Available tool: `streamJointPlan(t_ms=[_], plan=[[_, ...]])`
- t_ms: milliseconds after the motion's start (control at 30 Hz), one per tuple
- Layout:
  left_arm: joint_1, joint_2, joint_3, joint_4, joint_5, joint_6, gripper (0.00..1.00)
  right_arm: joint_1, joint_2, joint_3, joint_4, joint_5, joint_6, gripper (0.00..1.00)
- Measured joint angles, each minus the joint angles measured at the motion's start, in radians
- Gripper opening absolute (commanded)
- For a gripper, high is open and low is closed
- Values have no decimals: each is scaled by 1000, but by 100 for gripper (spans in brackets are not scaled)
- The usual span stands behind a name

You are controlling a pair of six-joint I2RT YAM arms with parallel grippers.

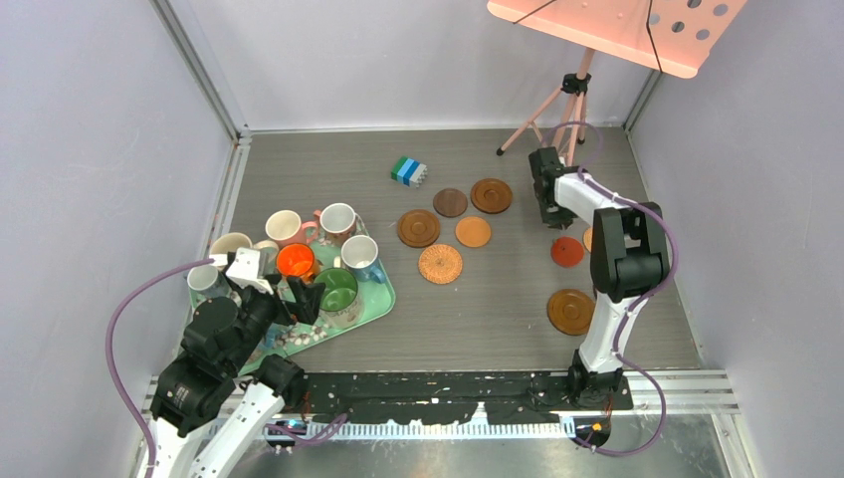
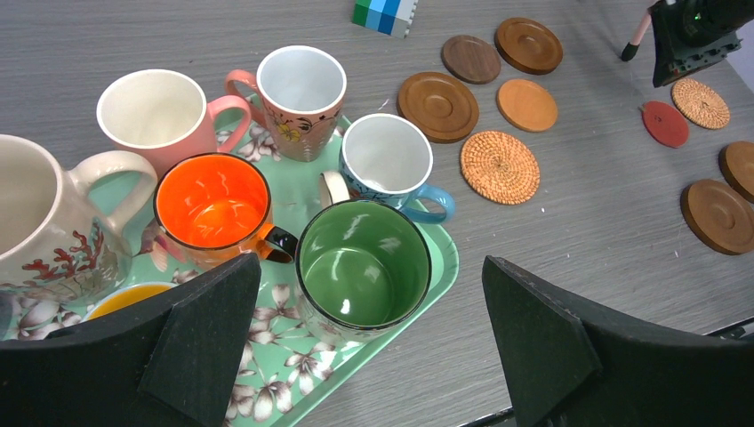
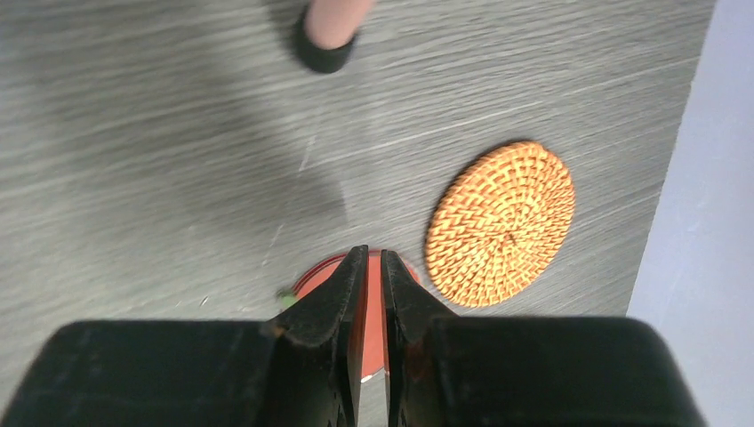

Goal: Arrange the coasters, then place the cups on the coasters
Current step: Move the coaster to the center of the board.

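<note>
While the coasters are only partly laid out, the top view shows five of them clustered at centre, among them a woven coaster [image 1: 440, 264], with a red coaster [image 1: 567, 251] and a brown coaster [image 1: 570, 311] lower right. The right gripper [image 1: 550, 220] hangs just above the red one, nearly closed and empty. At lower left the cups crowd a green tray [image 1: 376, 302]; the left gripper [image 1: 296, 296] hovers over them.

From the left wrist, the jaws stand wide apart with nothing between them, framing the green-inside cup [image 2: 364, 261] at lower centre, the orange-inside cup [image 2: 212, 202] touching its left.

From the right wrist, the fingers [image 3: 342, 311] sit almost together over the red disc, a second wicker coaster [image 3: 500, 224] just right of it.

Risk, as I judge it: the thin flat disc may slip the fingertips or skid into the wicker one, and the packed cups may knock together.
</note>
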Motion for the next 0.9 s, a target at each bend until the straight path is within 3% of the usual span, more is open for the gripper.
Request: streamJointPlan(t_ms=[367, 900], plan=[[0, 0, 0, 0, 0, 0, 99, -84, 0, -11, 86, -23, 40, 18], [0, -12, -1, 0, 0, 0, 99, -102, -8, -100, 111, -87, 40, 17]])
